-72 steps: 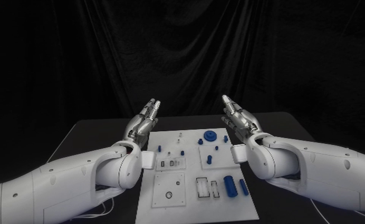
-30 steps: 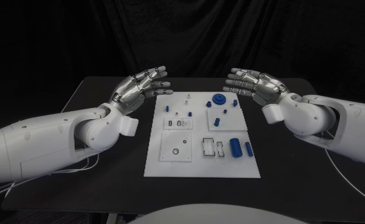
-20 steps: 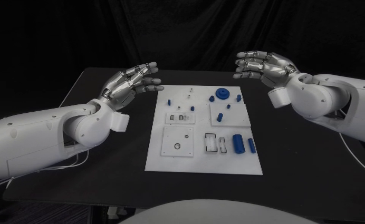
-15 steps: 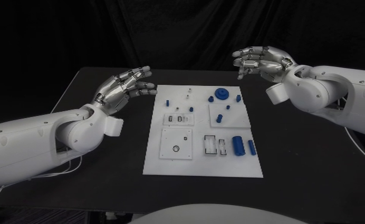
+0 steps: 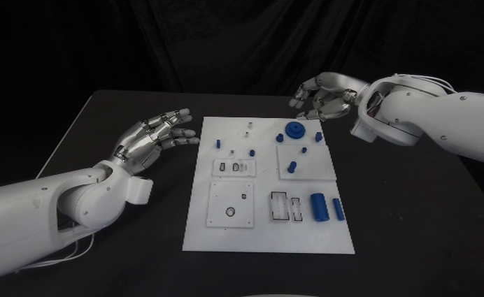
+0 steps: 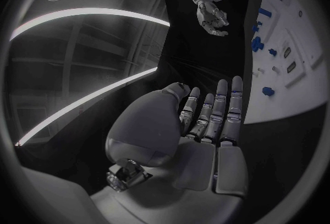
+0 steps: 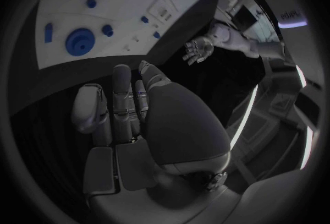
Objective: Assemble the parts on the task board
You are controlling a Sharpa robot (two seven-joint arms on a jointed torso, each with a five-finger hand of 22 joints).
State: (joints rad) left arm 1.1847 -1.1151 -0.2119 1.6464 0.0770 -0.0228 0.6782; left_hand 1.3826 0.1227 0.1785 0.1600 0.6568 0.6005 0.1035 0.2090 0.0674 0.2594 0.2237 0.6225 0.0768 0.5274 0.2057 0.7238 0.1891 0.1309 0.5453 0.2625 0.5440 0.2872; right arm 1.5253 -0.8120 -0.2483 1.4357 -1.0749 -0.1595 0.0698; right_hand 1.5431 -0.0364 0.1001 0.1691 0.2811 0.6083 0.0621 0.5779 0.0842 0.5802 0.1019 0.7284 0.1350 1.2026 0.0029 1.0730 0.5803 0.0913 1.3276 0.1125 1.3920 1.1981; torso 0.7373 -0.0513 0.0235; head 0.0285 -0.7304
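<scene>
The white task board [image 5: 267, 241] lies in the middle of the black table. Blue parts sit on it: a round toothed piece [image 5: 294, 129] near the far edge, several small pegs such as one [image 5: 292, 167], and two long cylinders [image 5: 317, 206] at the near right. My left hand [image 5: 151, 136] hovers beside the board's far left corner, fingers straight and apart, holding nothing. My right hand [image 5: 323, 98] hangs just beyond the board's far right corner, fingers loosely bent, empty. The left wrist view shows the left hand [image 6: 206, 125], the board [image 6: 296, 97] and the right hand [image 6: 209, 17]. In the right wrist view, right hand [image 7: 127, 108], round piece [image 7: 80, 41], left hand [image 7: 199, 50].
Several recessed slots and holes [image 5: 230, 211] mark the board's near half. Bare black table [image 5: 413, 192] stretches on both sides of the board, and a dark curtain hangs behind.
Both hands have come down from a raised pose. The left hand sank toward the table left of the board; the right hand turned and moved in toward the board's far right corner.
</scene>
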